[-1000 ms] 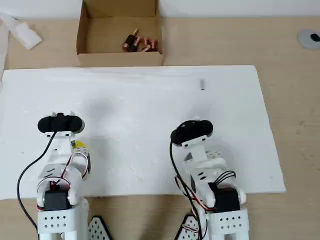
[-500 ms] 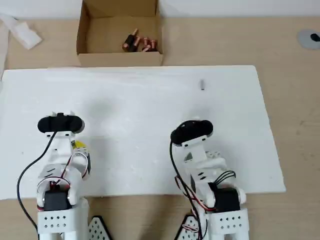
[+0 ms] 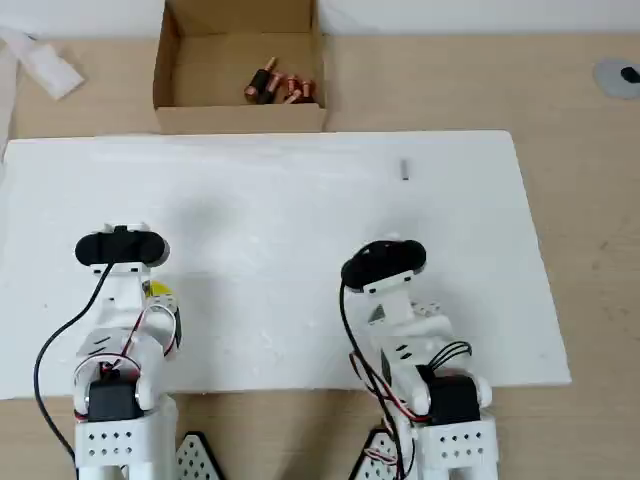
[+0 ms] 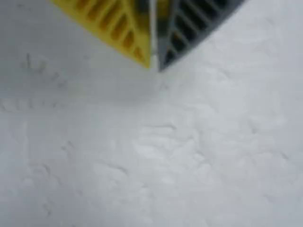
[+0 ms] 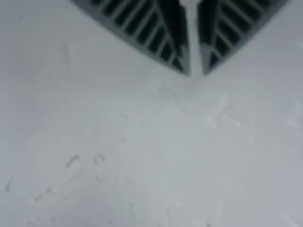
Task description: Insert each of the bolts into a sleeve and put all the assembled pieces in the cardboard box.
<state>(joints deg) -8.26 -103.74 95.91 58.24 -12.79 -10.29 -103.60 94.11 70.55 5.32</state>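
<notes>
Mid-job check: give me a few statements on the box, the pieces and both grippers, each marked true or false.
1. The copper pieces lie inside the cardboard box. True.
2. The left gripper holds a bolt. False: it is shut on nothing, just above the white sheet.
3. A small grey piece lies on the white sheet, outside the box. True.
4. The right gripper hangs over the box. False: it is over the white sheet, shut and empty.

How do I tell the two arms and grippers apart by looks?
The left arm and right arm are white, with black wrist cameras and black and red cables. The left gripper has one yellow ribbed finger, one grey; the right gripper has two grey ribbed fingers.
</notes>
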